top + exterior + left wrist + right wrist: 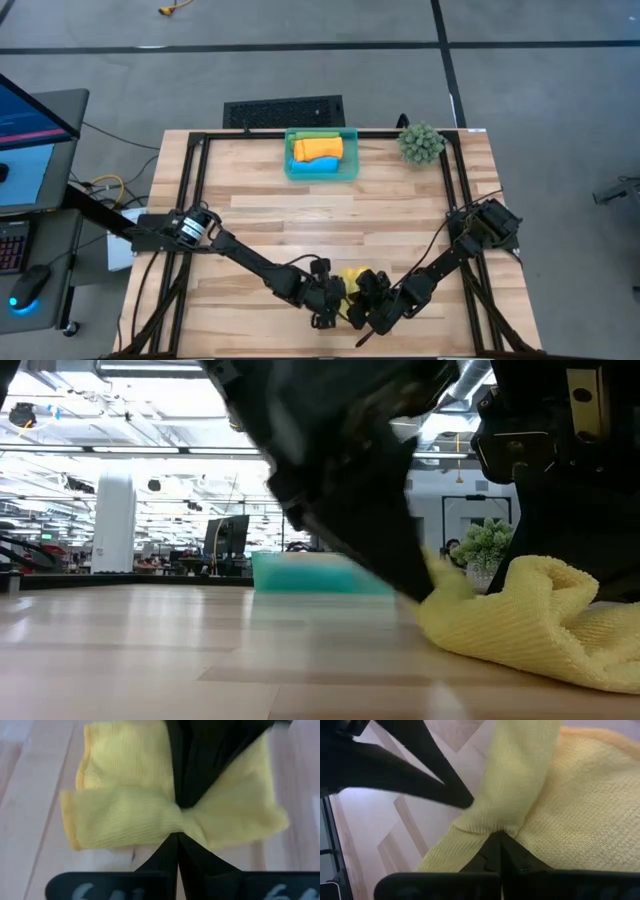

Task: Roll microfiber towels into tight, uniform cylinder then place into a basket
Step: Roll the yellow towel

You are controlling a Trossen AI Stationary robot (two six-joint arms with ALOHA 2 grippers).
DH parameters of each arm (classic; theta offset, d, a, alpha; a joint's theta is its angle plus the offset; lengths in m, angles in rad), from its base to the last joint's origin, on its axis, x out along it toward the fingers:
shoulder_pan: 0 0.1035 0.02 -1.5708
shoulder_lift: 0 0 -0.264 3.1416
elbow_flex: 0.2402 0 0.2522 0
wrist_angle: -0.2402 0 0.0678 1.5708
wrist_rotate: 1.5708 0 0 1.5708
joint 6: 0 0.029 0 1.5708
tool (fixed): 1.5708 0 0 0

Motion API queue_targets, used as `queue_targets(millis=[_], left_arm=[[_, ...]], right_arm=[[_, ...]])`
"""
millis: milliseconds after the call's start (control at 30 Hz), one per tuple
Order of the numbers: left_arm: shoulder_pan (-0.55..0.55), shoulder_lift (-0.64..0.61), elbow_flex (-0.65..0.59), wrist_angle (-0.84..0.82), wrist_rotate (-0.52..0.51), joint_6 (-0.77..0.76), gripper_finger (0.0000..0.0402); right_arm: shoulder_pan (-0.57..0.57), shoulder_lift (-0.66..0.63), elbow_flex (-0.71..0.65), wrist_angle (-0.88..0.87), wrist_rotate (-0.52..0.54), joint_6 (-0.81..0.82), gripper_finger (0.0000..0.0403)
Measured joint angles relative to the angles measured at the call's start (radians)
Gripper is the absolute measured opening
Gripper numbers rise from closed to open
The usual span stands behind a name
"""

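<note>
The yellow towel (352,275) lies bunched on the wooden table (250,215) near its near edge, and also shows in the low view (540,620). My left gripper (335,298) and my right gripper (368,300) meet at it, both shut on its cloth. The teal basket (321,153) stands at the table's far middle. It holds the rolled orange towel (318,149), the green towel (312,133) and the blue towel (320,166). My left gripper pinches a gathered fold of the yellow towel (179,817) between its two fingers, slanting down from the table's left. The cloth puckers at the pinch and spreads to both sides. The rest of the towel lies on the table. My right gripper pinches a bunched fold of the yellow towel (492,826) between its two fingers, coming from the table's right. A strip of cloth rises from the pinch. The bulk of the towel (590,810) lies beside it on the table.
A spiky green plant ball (421,143) sits at the far right corner. A black frame (190,180) runs along the table's edges. Bare wood lies between the basket and the grippers.
</note>
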Motion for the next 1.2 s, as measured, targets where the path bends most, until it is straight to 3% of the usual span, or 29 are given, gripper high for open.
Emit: queue_targets(millis=[300, 1033, 1200], left_arm=[[-0.014, -0.001, 0.000, -0.159, -0.005, -0.081, 0.0002], [-0.005, 0.054, 0.005, -0.059, 0.096, -0.084, 0.0002], [-0.007, 0.050, 0.003, -0.038, 0.110, 0.032, 0.0010]], right_arm=[[0.000, 0.000, 0.000, 0.000, 0.000, 0.000, 0.0012], [-0.017, 0.002, -0.001, 0.046, 0.016, -0.027, 0.0011], [-0.020, 0.002, -0.001, 0.046, 0.019, -0.027, 0.0011]])
